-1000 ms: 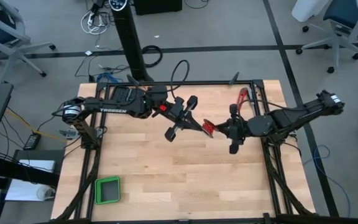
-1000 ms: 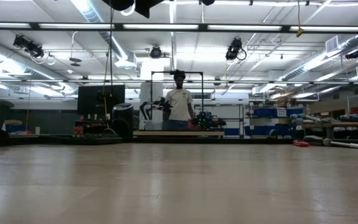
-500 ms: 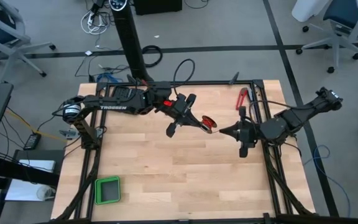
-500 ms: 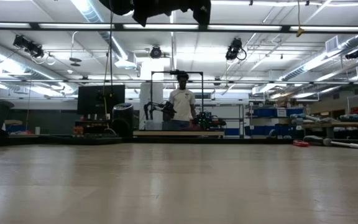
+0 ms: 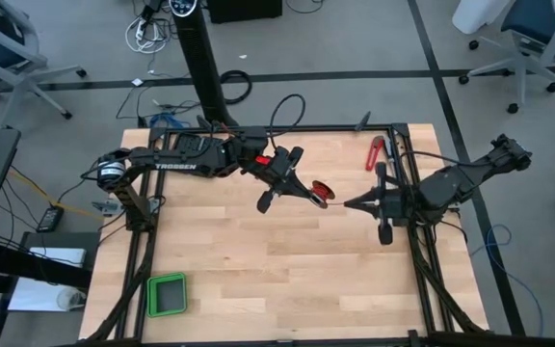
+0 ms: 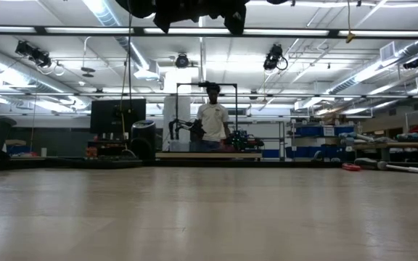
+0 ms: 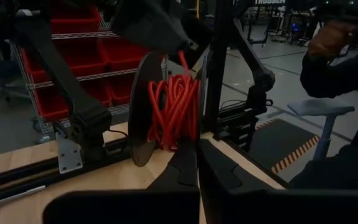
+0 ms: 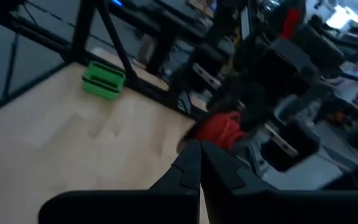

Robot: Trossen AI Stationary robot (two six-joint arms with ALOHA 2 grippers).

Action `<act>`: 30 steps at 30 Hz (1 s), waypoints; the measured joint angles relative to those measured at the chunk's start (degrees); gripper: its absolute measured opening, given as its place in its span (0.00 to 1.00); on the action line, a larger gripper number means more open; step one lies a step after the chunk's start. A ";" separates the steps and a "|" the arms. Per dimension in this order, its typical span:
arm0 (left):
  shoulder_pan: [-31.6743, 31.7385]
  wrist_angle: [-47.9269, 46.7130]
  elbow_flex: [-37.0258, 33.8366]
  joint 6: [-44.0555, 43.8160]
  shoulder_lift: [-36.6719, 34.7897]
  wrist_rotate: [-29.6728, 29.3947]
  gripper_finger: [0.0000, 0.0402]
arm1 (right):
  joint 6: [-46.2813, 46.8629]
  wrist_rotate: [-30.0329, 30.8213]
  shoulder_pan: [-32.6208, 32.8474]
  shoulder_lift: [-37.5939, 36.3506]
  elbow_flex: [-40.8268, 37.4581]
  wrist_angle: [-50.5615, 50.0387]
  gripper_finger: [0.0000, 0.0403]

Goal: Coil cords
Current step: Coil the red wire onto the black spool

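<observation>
The cords are one thin red cord wound into a small coil. A dark round disc stands against one side of it. The coil hangs over the table's middle at the tip of my left gripper, which is shut on it. My right gripper is shut and level. It points toward the table's left edge at the coil, a short way from it. A thin red strand runs from the coil to its tips. My left gripper pinches the coil's near edge between its two fingertips. The fingers come in level from the table's left. The coil stands on edge just beyond the tips, lifted clear of the table.
A red-handled tool lies at the far right by the black frame rail. A green box sits at the near left corner. In the low view a person stands in the room beyond the table.
My right gripper has drawn back from the coil toward the table's right edge, staying shut, and a gap has opened between the two. My left gripper has kept the coil, shifted a little toward the far edge and turned somewhat.
</observation>
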 joint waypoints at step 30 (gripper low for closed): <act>-4.41 -3.68 0.00 -3.05 0.00 -1.97 0.00 | -15.37 -20.93 -18.90 11.20 5.84 7.13 0.00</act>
